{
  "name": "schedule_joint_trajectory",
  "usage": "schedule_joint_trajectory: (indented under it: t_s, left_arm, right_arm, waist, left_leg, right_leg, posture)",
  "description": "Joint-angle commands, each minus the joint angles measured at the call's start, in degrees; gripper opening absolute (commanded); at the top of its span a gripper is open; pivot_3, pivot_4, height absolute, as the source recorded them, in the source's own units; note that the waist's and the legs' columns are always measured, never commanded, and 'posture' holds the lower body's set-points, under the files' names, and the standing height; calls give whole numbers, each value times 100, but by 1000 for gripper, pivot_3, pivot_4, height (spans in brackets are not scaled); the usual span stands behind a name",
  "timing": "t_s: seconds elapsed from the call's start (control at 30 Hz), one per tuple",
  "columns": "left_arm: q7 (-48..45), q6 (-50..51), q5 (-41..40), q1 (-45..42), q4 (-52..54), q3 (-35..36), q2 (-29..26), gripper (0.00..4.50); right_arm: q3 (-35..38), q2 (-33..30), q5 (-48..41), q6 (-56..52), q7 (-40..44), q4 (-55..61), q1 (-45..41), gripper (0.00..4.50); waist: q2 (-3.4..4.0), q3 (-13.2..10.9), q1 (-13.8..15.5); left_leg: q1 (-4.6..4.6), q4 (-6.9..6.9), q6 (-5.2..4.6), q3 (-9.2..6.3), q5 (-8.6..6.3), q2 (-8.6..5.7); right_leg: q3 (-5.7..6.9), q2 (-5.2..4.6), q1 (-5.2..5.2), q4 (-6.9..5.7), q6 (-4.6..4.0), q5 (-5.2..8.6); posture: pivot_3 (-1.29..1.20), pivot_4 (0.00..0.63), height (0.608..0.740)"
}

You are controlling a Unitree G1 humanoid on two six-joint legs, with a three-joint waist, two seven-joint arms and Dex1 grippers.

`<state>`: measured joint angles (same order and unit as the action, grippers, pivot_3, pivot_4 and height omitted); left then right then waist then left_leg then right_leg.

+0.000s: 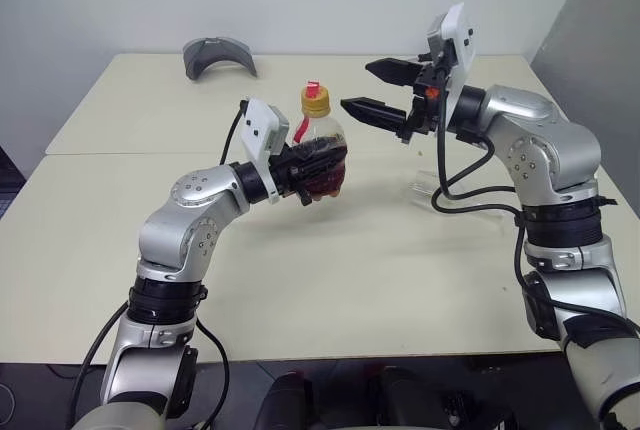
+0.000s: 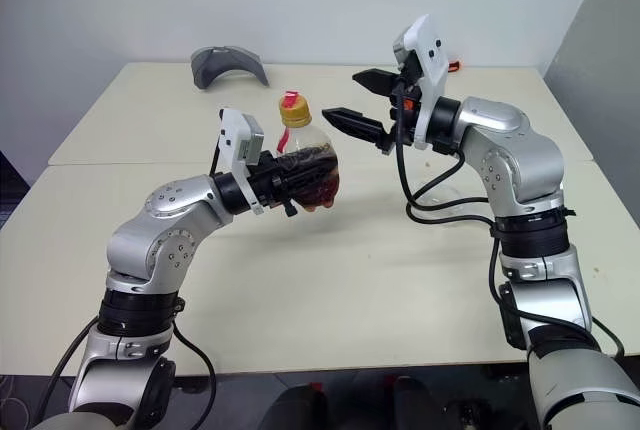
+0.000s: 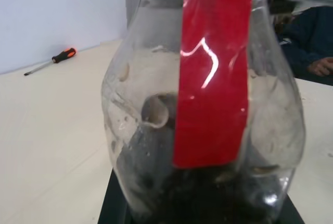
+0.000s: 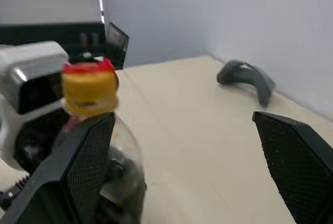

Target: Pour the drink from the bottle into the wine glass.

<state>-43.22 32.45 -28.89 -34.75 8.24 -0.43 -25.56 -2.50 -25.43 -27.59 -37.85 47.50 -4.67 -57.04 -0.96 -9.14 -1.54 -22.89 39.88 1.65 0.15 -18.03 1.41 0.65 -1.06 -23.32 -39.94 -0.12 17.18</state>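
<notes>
While my left gripper [image 1: 318, 172] clamps the bottle [image 1: 321, 150] upright at frame centre, my right gripper [image 1: 385, 90] hangs wide open just right of the yellow cap [image 1: 316, 104]. I should close squarely around that cap and twist without tilting the drink [image 2: 312, 178].

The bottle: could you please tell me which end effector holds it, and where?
The left end effector clamps the bottle around its lower body; the right end effector holds nothing.

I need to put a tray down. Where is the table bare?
The near table between the two arms is bare, and so is the far left edge below the grey object. The middle is crowded: bottle, both end effectors, wine glass.
</notes>
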Motion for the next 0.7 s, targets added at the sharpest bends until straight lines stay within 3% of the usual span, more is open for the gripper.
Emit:
schedule_joint_trajectory:
  t_s: [0.03, 0.3, 0.7]
  left_arm:
    - [-61, -195, -26, -168, 115, 119, -14, 899]
    - [-69, -233, -10, -175, 87, 127, -19, 899]
    - [-28, -214, -21, -164, 122, 108, 35, 899]
  right_arm:
    - [105, -125, 7, 65, 116, 140, -12, 4500]
    - [27, 181, -540, -383, 323, 785, 101, 4500]
    - [-109, 870, -365, -242, -80, 654, -216, 4500]
  waist:
    - [0, 0, -6]
    - [0, 0, -8]
    - [1, -1, -6]
  left_leg:
    - [0, 0, 0, 1, 0, 0]
    - [-1, 0, 0, -1, 0, 1]
    - [0, 1, 4, -3, 2, 0]
  right_leg:
    - [0, 0, 0, 0, 0, 0]
    - [0, 1, 0, -1, 0, 0]
    - [2, 0, 0, -1, 0, 0]
  posture:
    - [0, 150, 740]
    - [0, 150, 740]
    - [0, 150, 740]
